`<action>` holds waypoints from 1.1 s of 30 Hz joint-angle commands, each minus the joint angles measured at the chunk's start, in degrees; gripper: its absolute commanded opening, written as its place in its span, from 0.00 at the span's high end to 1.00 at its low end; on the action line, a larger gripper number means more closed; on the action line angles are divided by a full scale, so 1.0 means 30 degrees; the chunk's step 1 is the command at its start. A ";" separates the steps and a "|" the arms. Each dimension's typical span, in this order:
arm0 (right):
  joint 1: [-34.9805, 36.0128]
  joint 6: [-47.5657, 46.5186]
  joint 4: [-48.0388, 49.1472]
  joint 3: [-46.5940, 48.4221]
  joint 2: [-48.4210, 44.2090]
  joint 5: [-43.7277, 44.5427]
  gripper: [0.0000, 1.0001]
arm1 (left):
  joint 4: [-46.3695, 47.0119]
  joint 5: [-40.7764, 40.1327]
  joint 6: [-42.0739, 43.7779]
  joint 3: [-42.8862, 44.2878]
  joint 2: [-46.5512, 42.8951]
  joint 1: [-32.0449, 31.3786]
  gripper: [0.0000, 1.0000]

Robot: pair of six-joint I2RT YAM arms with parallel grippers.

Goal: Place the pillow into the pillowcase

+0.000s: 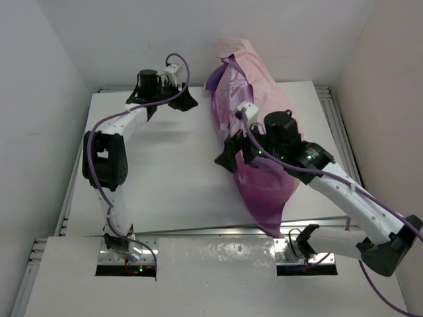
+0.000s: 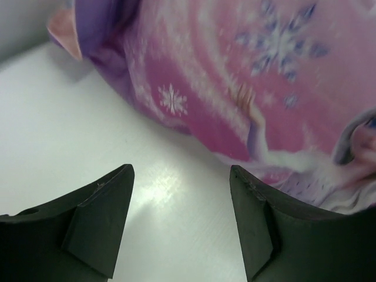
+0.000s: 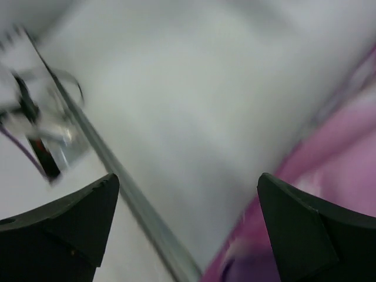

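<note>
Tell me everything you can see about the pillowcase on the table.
The pillowcase is thin printed fabric, magenta-purple, with snowflakes and a blonde princess. It looks plumply filled. It lies diagonally on the white table, far end up against the back wall, near end reaching the front rail. The left gripper and right gripper stand open, holding nothing.

Pale pink across the pillow at the far end, purple-magenta over the pillowcase. Seen close from the left wrist (image 2: 205, 88), printed with white and bluish snowflakes and a figure in a whitish dress. Plain white on the surface (image 1: 172, 172). Matte black on the left hand (image 2: 179, 170) and right hand (image 3: 188, 179). White links, black joints and purple cables on the left arm (image 1: 135, 119) and right arm (image 1: 344, 191).
</note>
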 commanded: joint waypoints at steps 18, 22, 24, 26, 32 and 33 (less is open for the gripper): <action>-1.1732 -0.1571 -0.3066 1.0775 0.9019 1.1633 0.01 | -0.0653 -0.0724 0.0696 -0.1538 -0.0857 -0.2795 0.35; -1.2257 -0.1659 0.0238 0.6263 0.8611 0.9705 0.01 | -0.1473 -0.1251 0.1516 -0.1509 -0.1092 -0.2795 0.35; -1.2319 -0.2124 0.1149 0.5584 0.8932 0.6370 0.01 | -0.1999 -0.1369 0.1837 -0.1538 -0.1238 -0.2795 0.35; -1.2115 -0.2535 0.1589 0.5379 0.9486 0.5422 0.01 | -0.2206 -0.1486 0.1985 -0.1596 -0.1326 -0.2766 0.35; -1.1353 -0.2829 0.0832 0.5817 1.2444 0.3751 0.12 | -0.2939 -0.2452 0.2454 -0.1509 -0.1736 -0.2533 0.35; -1.1178 -0.3208 0.0714 0.5759 1.3406 0.3836 0.21 | -0.2998 -0.2802 0.2455 -0.1480 -0.1824 -0.2416 0.35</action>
